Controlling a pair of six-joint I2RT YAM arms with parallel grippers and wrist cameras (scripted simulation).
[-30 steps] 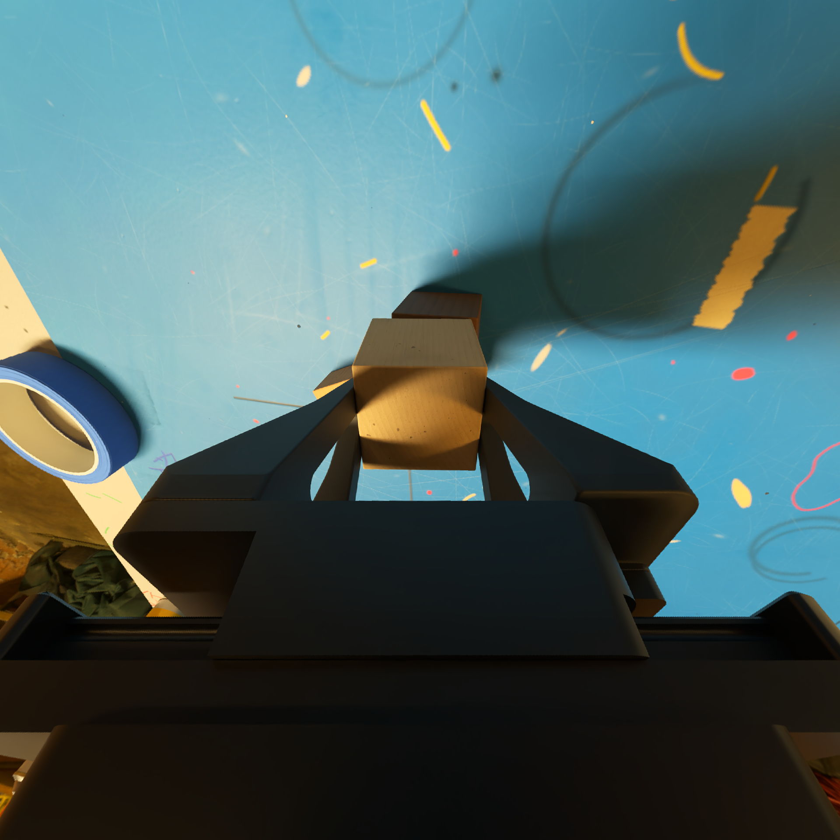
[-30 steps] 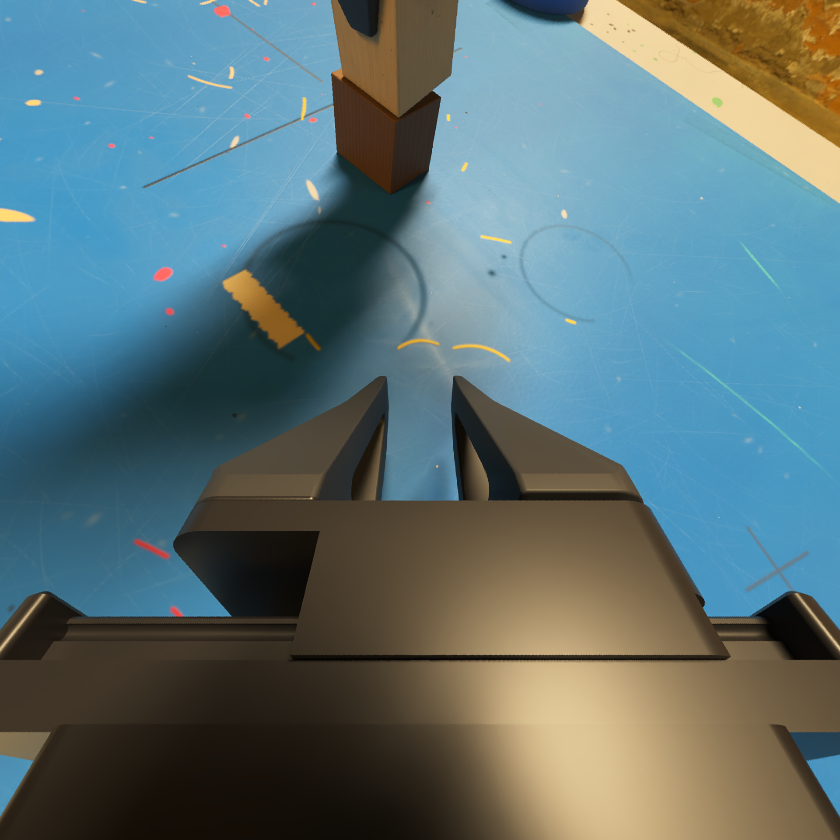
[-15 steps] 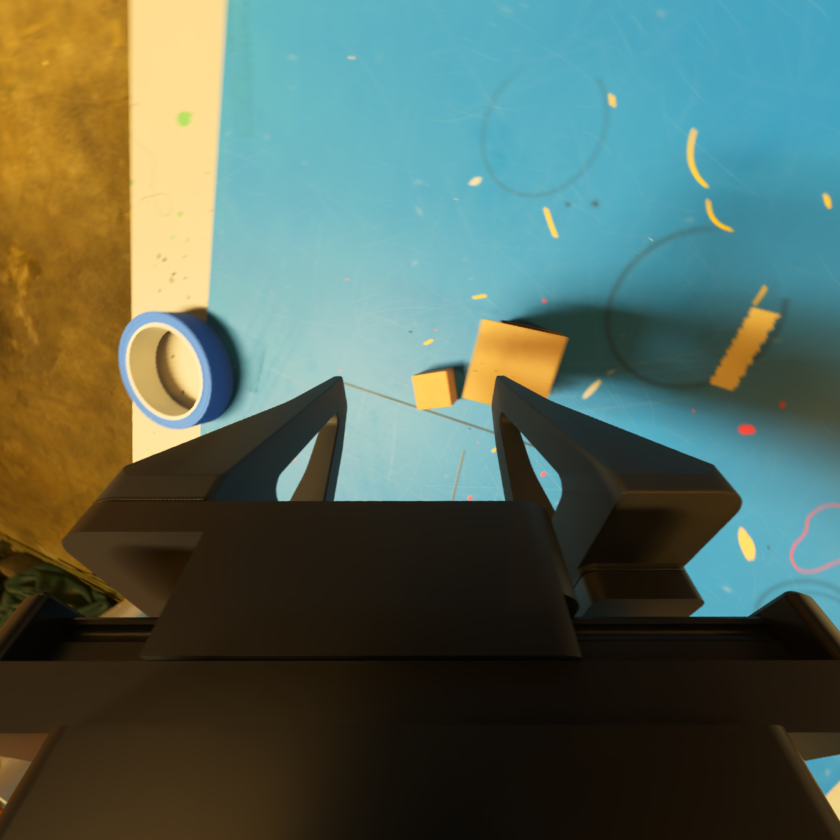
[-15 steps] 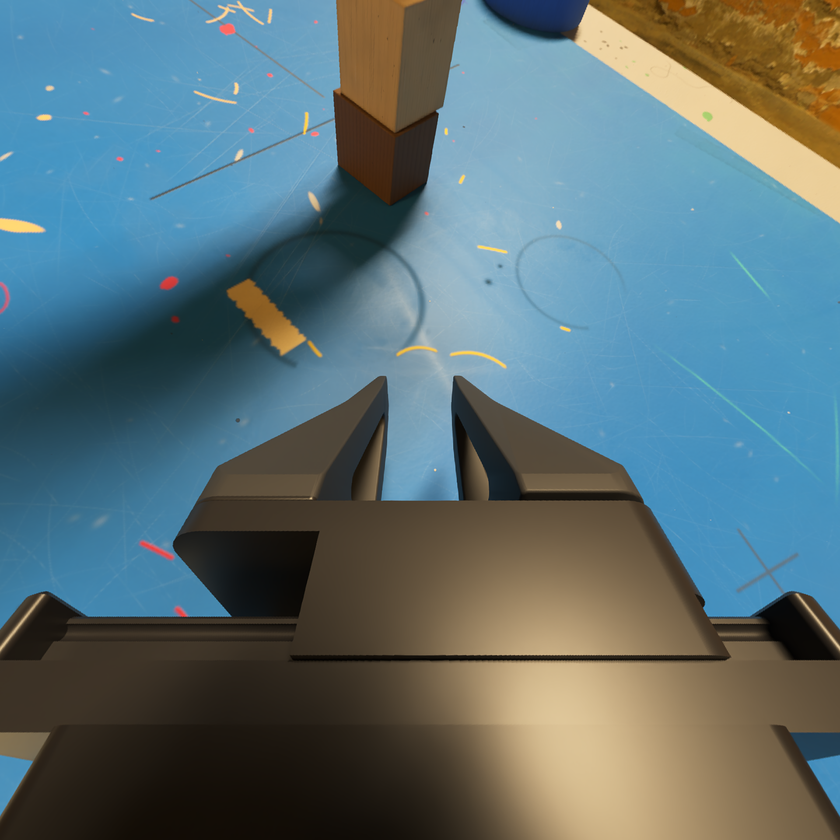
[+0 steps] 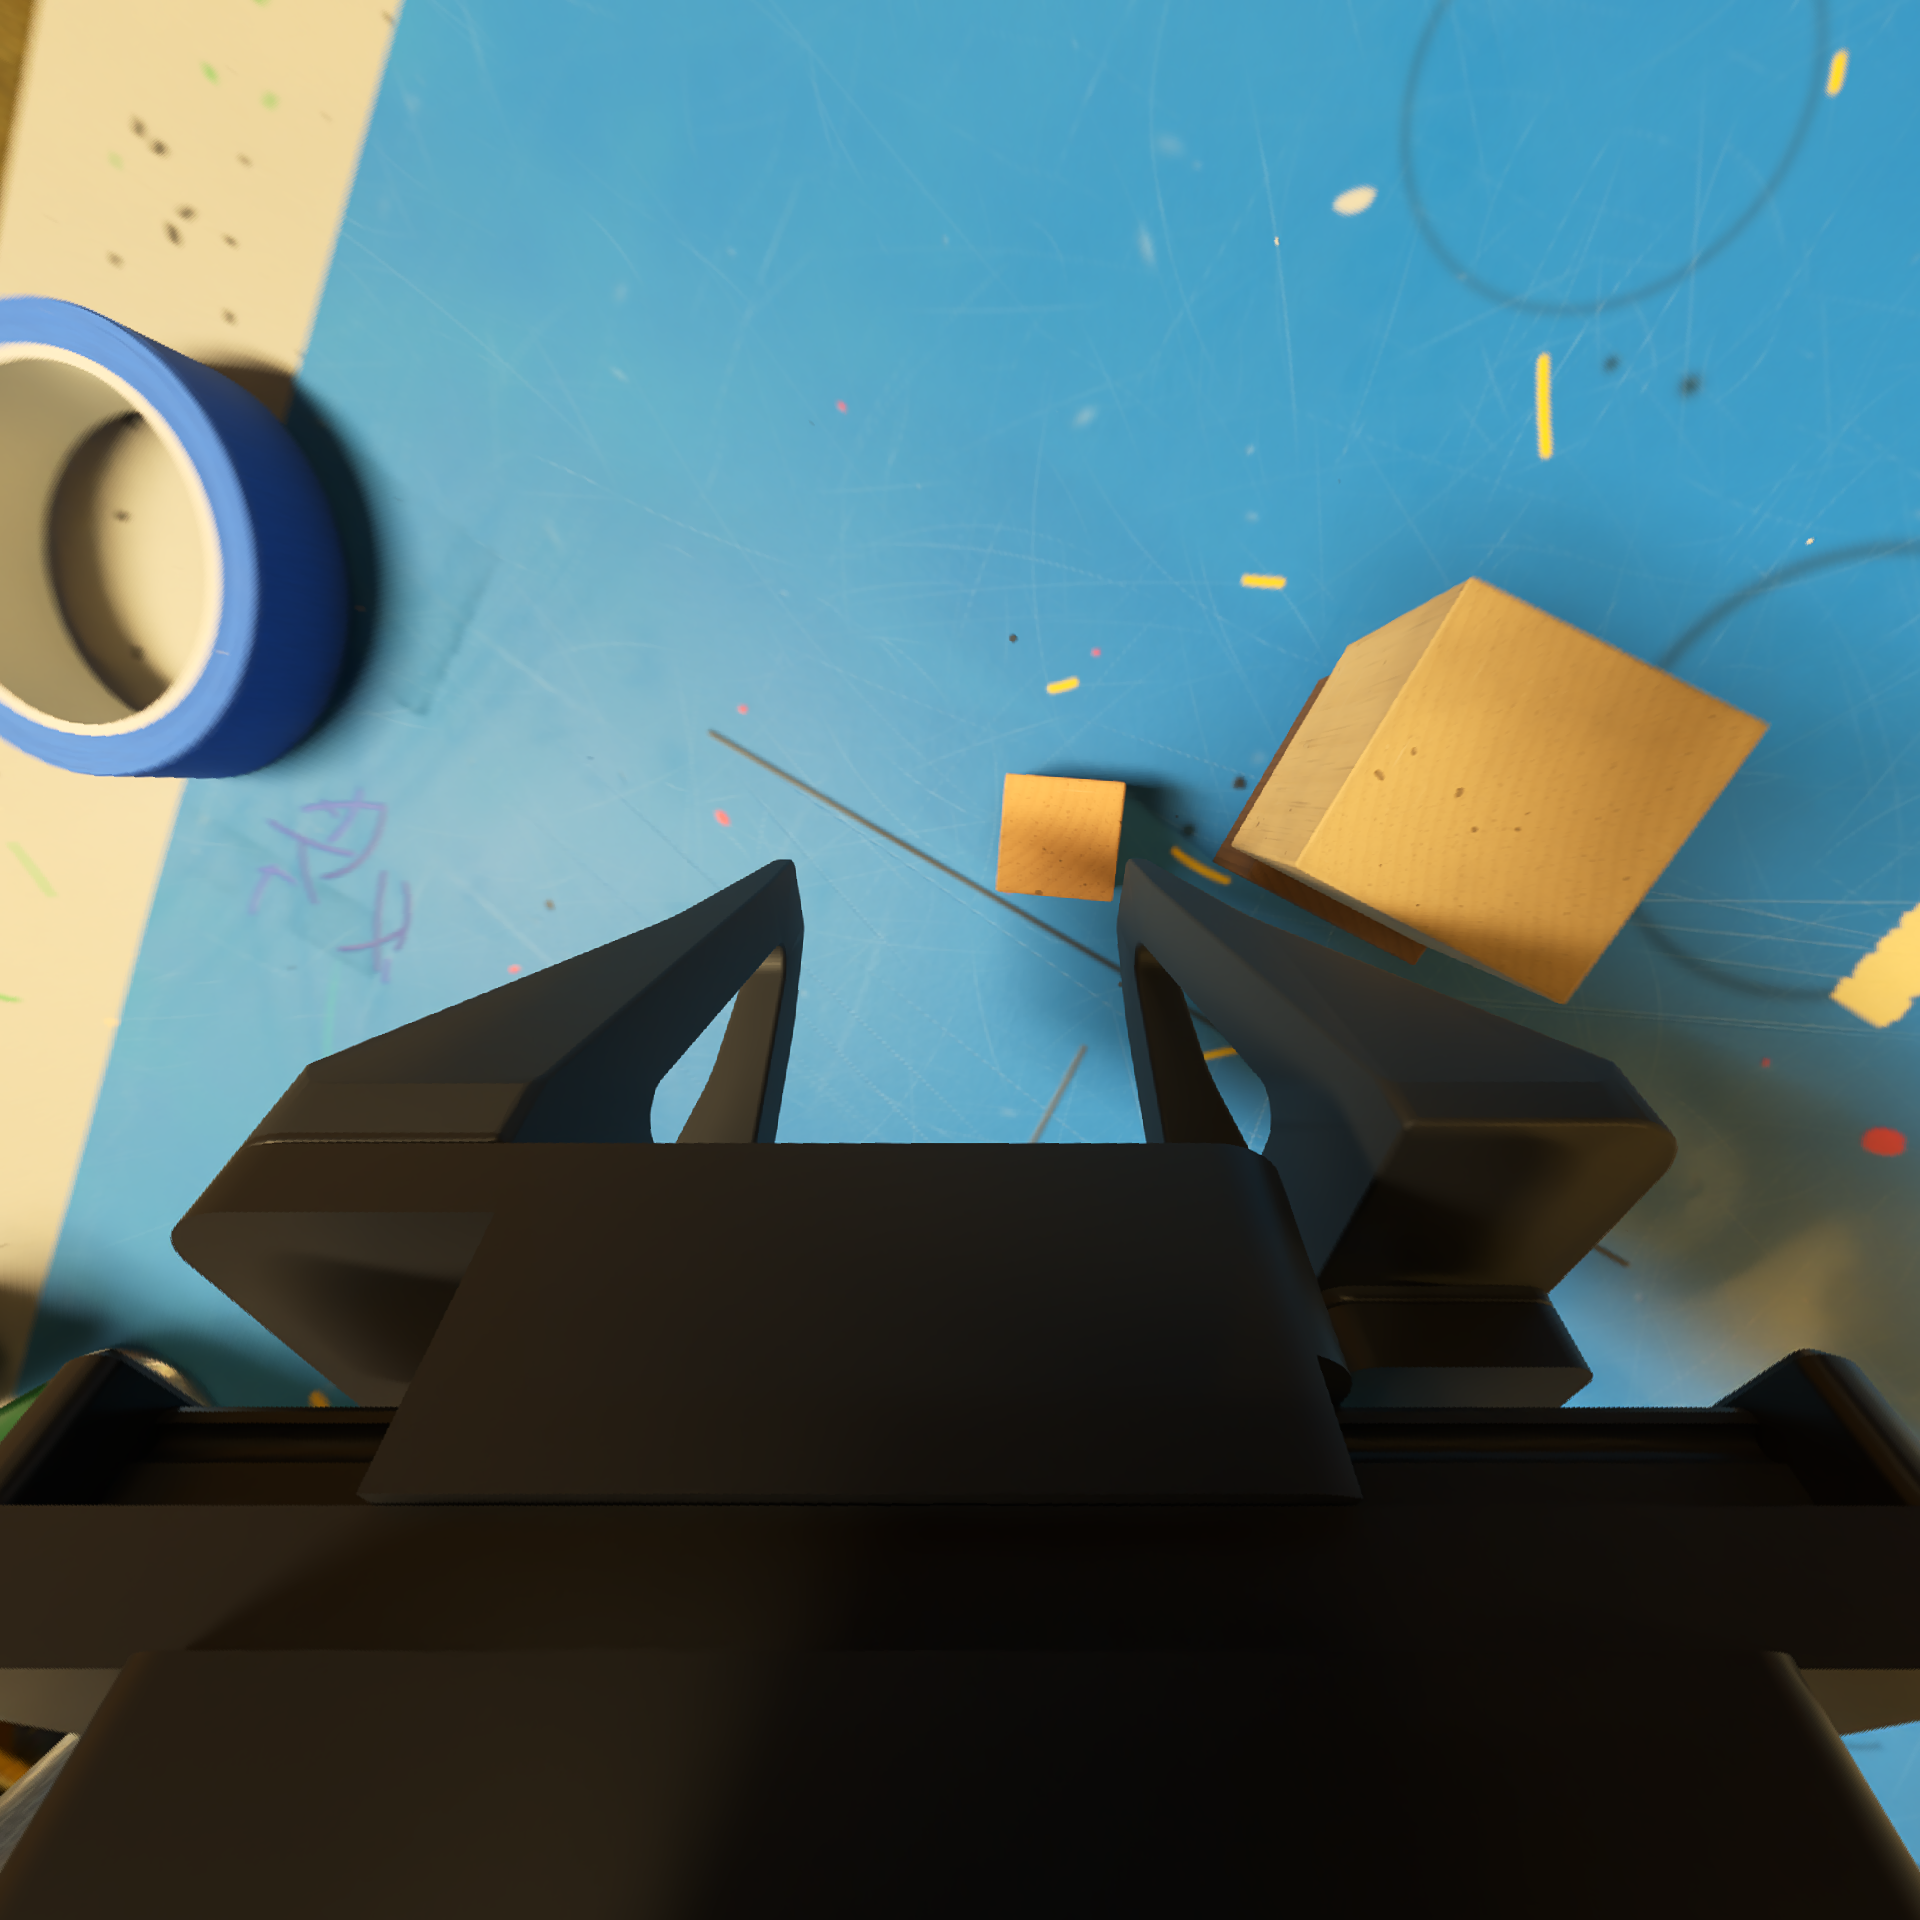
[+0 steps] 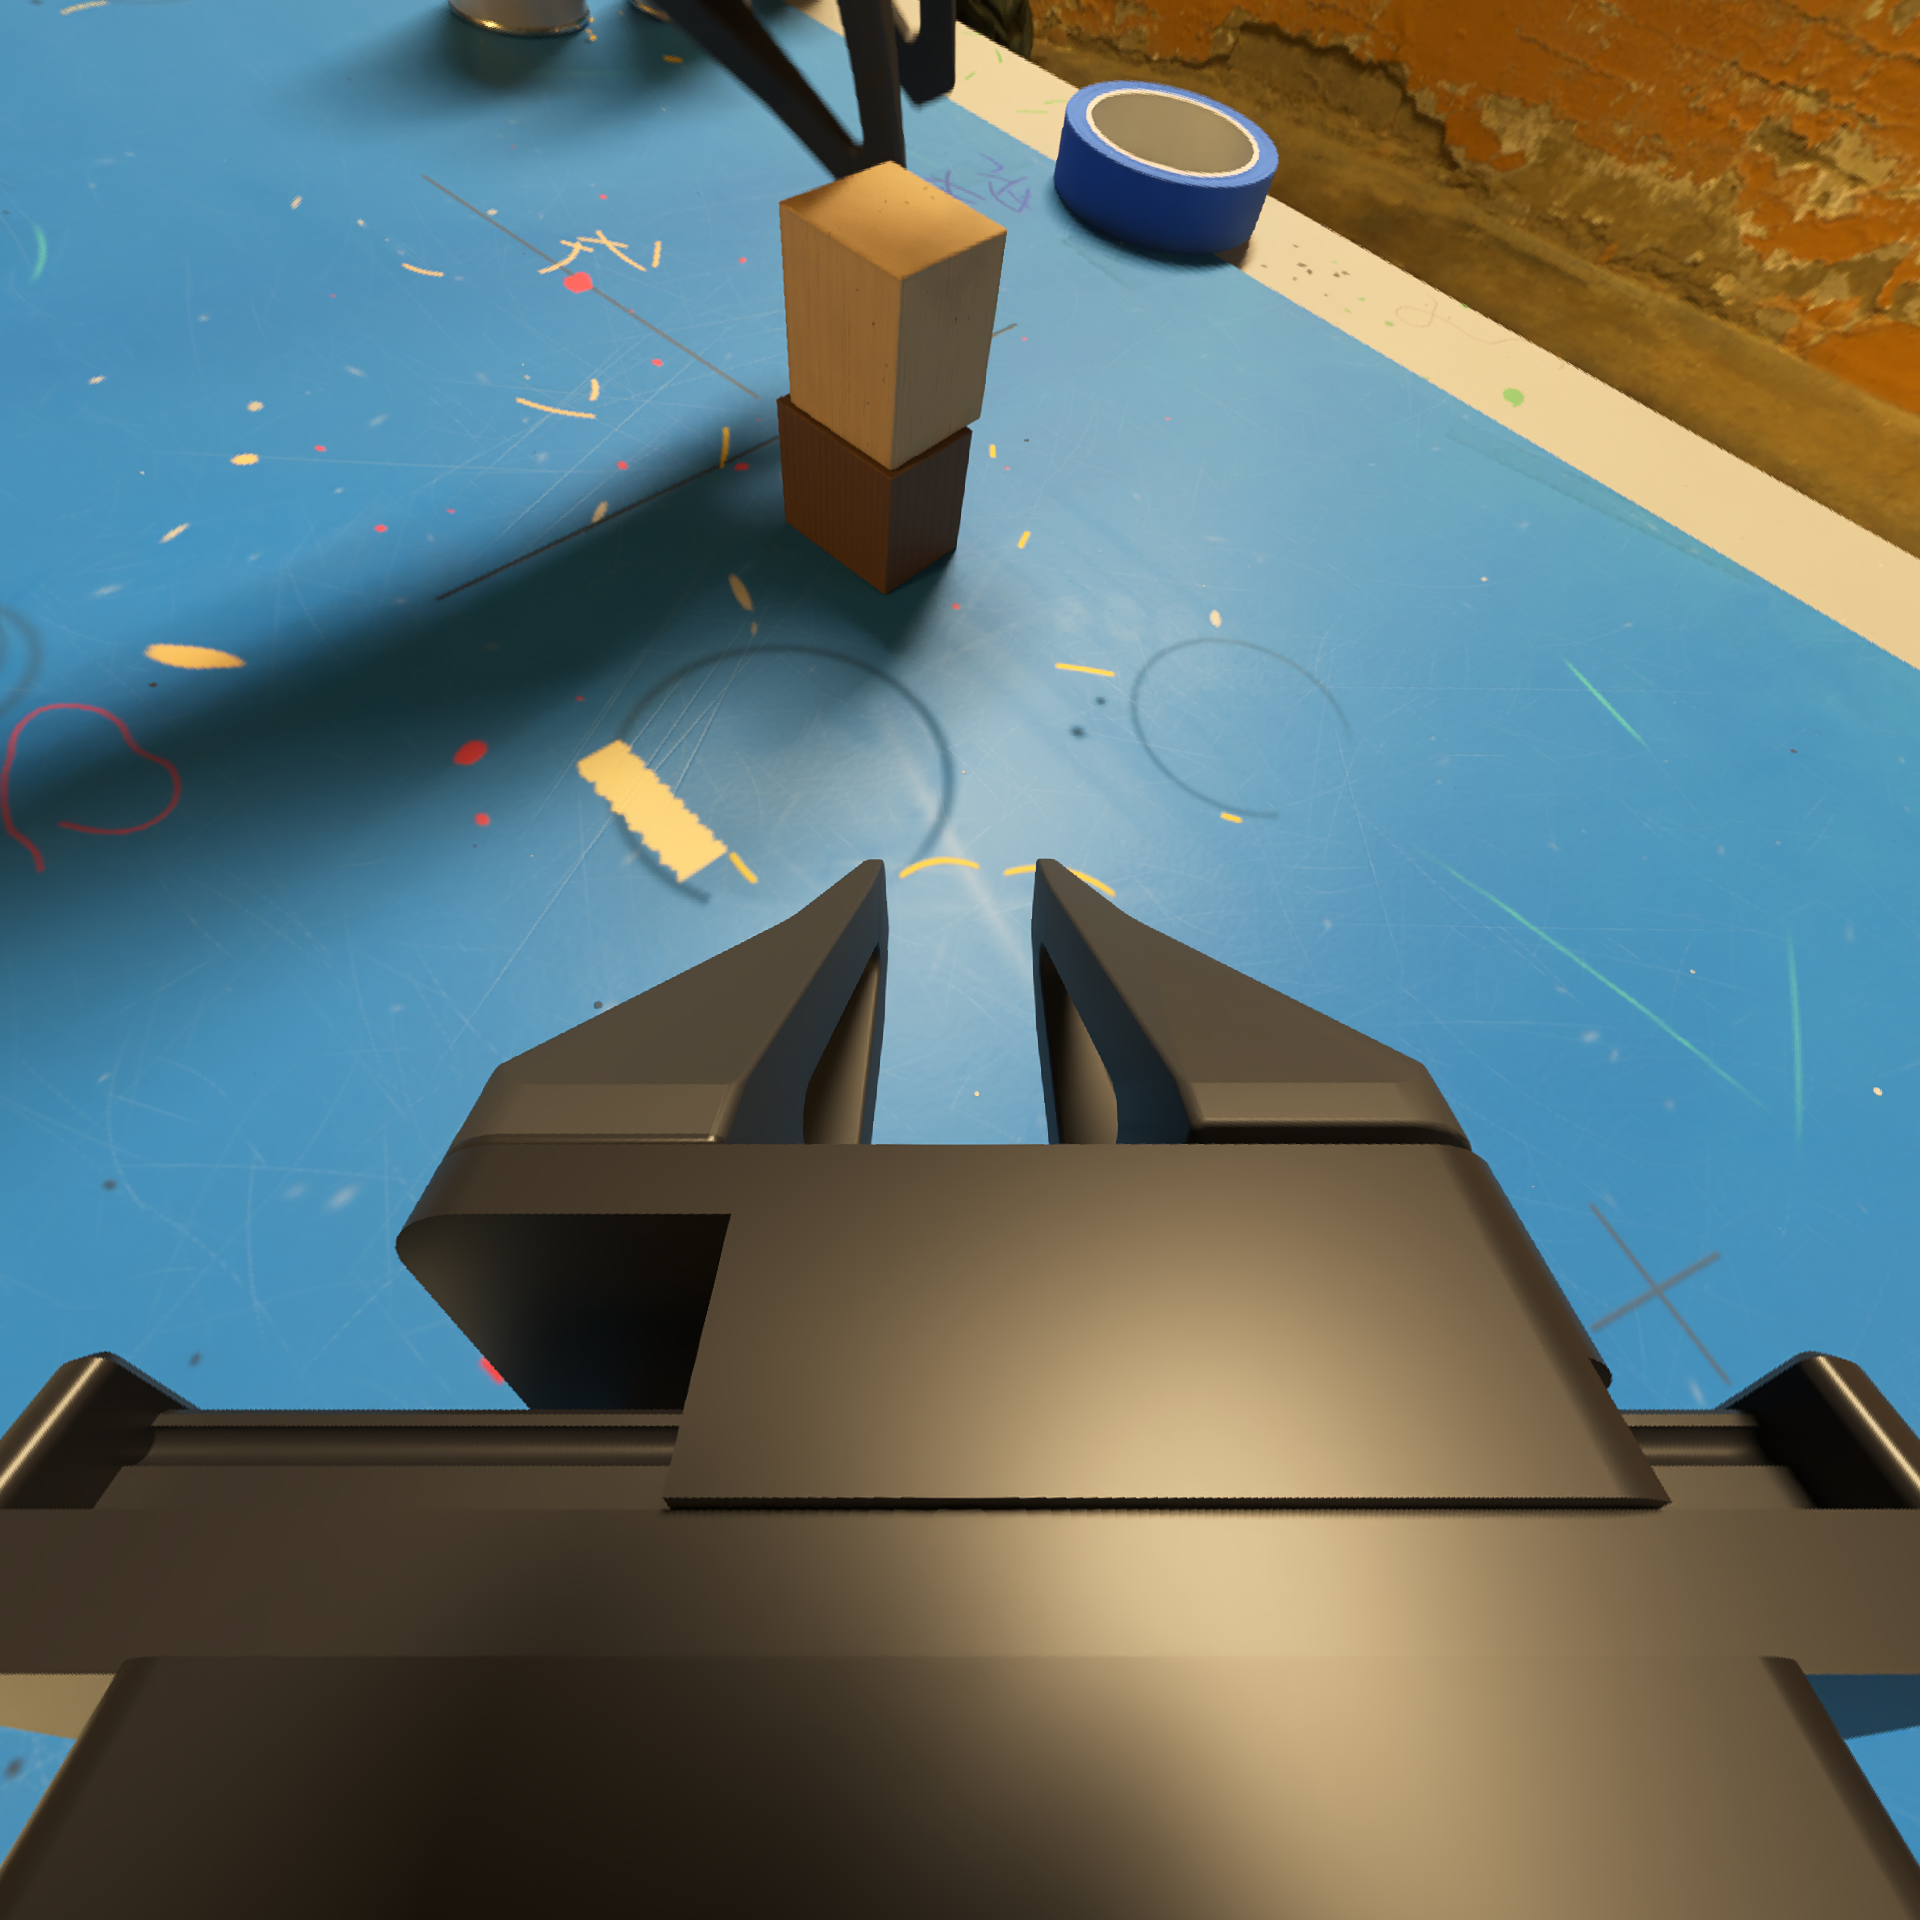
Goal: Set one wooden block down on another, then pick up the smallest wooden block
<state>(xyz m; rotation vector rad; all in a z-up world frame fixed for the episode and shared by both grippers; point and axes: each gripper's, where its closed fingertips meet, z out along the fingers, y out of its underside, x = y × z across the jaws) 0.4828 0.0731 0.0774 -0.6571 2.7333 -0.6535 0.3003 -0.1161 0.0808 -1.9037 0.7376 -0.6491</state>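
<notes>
Right wrist view: smallest block (image 5: 1060,835) hidden.

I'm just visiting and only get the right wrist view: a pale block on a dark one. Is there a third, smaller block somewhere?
Observer: Yes. The left wrist view shows a small block on the mat, beside the stack and apart from it.
Operator: Is the other gripper holding it?
Observer: No. The left gripper is open and empty. The small block lies just beyond its fingertips, nearer the one on the stack's side.
Operator: Does the stack sit square?
Observer: Seen from above, the pale block covers nearly all of the dark block; only a thin edge shows.
</notes>
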